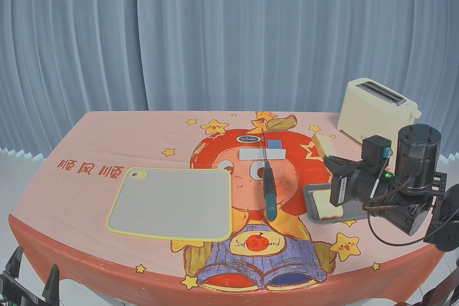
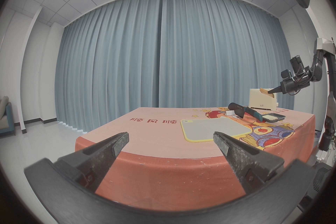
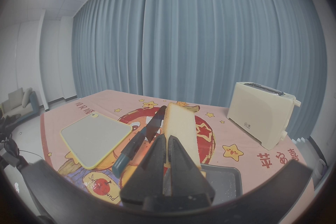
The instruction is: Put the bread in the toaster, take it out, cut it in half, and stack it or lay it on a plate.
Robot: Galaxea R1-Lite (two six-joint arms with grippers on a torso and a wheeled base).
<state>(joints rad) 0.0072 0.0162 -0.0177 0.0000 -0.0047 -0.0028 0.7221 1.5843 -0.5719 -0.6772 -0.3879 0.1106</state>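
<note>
Found the pale, square slice of soft white bread (image 3: pixel 180 126) pinched at one edge between the closed fingers of the right gripper (image 3: pixel 168 151), raised clear above the shallow grey metal tray (image 1: pixel 308 201) at the right of the table with the pink cartoon-print cloth (image 1: pixel 86 139); noted a second pale slice (image 1: pixel 329 210) lying flat in that tray. Judged light, soft and easily crushed or torn; best held near the crust with modest pressure, leaving the free end clear for insertion. Runs long axis out from the jaws, in line with the fingers, pointing toward the table's middle and far side; exact tilt not determinable. Located the cream box-shaped toaster (image 1: pixel 377 113) behind and to the right, near but apart; probably calls for turning the free end down, thin edge aligned with a slot. Recorded the left gripper (image 2: pixel 171 137) spread wide, empty, off the near left corner, well apart from everything.
</note>
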